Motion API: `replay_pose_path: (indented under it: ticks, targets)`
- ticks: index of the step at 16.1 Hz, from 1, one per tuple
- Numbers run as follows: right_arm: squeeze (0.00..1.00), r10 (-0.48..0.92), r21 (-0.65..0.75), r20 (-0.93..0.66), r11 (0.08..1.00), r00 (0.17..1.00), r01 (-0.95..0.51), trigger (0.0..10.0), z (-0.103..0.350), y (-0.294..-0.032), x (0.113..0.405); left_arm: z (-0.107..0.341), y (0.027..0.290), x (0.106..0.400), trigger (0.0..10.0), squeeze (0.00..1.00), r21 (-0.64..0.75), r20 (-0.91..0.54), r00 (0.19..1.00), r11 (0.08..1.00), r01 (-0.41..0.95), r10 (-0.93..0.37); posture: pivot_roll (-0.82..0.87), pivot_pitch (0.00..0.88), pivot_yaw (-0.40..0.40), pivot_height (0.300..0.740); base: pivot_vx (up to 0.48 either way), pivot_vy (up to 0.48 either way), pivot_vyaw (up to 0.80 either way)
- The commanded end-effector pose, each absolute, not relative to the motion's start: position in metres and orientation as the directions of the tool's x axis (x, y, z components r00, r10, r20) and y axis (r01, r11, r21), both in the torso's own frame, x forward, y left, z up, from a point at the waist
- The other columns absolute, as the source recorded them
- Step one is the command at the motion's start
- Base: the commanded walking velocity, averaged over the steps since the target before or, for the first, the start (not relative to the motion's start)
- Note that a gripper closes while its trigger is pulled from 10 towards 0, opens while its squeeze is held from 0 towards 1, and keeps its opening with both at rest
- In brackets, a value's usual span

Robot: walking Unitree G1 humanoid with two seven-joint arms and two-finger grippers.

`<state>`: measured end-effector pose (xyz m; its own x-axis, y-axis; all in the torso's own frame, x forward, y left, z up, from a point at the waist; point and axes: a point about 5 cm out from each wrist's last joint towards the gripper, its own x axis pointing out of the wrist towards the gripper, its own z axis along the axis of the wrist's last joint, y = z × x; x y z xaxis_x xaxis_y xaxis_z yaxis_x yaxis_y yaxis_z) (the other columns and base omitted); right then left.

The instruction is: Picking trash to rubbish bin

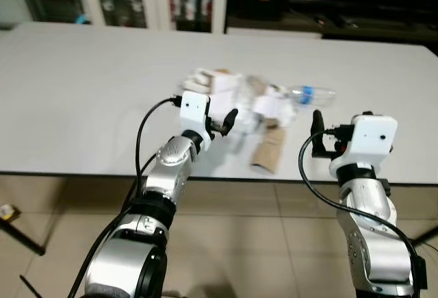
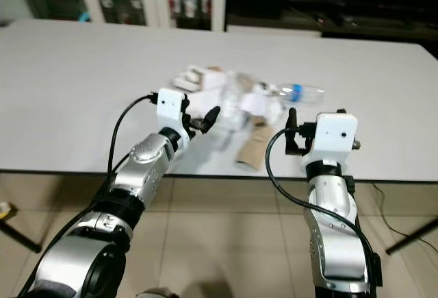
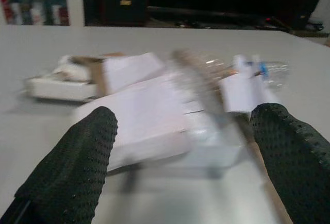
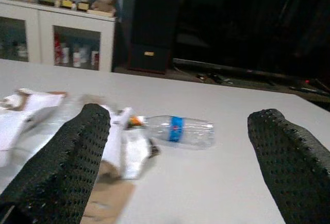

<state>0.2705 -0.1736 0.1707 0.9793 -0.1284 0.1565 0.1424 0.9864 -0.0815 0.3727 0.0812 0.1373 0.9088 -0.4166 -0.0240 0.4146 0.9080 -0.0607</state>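
Head views, looking down on a wide white table (image 1: 82,92). Near its front edge, a blurred heap of trash (image 1: 239,103): white cartons and paper, a flattened brown cardboard piece (image 1: 268,151), and a clear plastic bottle (image 1: 311,94) with a blue label lying on its side. Left gripper (image 1: 226,121) raised over the table edge, black fingers pointing into the near side of the heap, close to the white paper or touching it; blur makes contact impossible to judge. Right gripper (image 1: 317,132) held beside the brown cardboard, just short of the bottle, one black finger standing upright. Behind the table, white cabinets with glass doors (image 1: 137,0) and dark furniture.

Left wrist view, blurred. Two black dotted fingers (image 3: 77,162) spread wide apart, nothing pinched. Between them and just ahead, a white carton (image 3: 144,116); farther ahead to one side, a white tray-like box (image 3: 56,85); to the other side, crumpled clear plastic and the bottle (image 3: 268,72).

Right wrist view. Two black fingers (image 4: 67,157) likewise spread wide, empty. Ahead and between them, the bottle (image 4: 178,130) lying on the table, well clear of both fingertips. By one finger, white paper scraps (image 4: 129,149) and the brown cardboard (image 4: 105,198). In the background, a white cabinet (image 4: 56,41) topped with plush toys.
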Motion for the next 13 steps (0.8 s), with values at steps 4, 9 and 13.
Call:
replay_pose_path:
  ticks: [4,9,13]
  targets:
    - [0.0,-0.137,-0.076,0.155,0.986,0.978,0.15,10.0,0.1703,-0.1734,0.2711,0.1389,0.0812,0.3753,10.0,0.0,-0.043,-0.044,0.905,0.906,0.421,-0.423,0.16,0.051,-0.06,0.74,0.0,0.48,0.0]
    - [0.0,-0.15,-0.082,0.157,0.983,0.976,0.165,10.0,0.1705,-0.1746,0.2717,0.138,0.0832,0.375,10.0,0.0,-0.012,-0.048,0.905,0.907,0.422,-0.422,0.17,0.053,-0.057,0.74,0.0,0.384,0.0]
    - [0.0,-0.208,-0.1,0.146,0.97,0.967,0.223,10.0,0.1681,-0.1821,0.2706,0.1415,0.0767,0.3734,10.0,0.0,-0.008,-0.023,0.879,0.879,0.477,-0.477,0.16,0.055,-0.055,0.74,0.0,0.0,0.0]
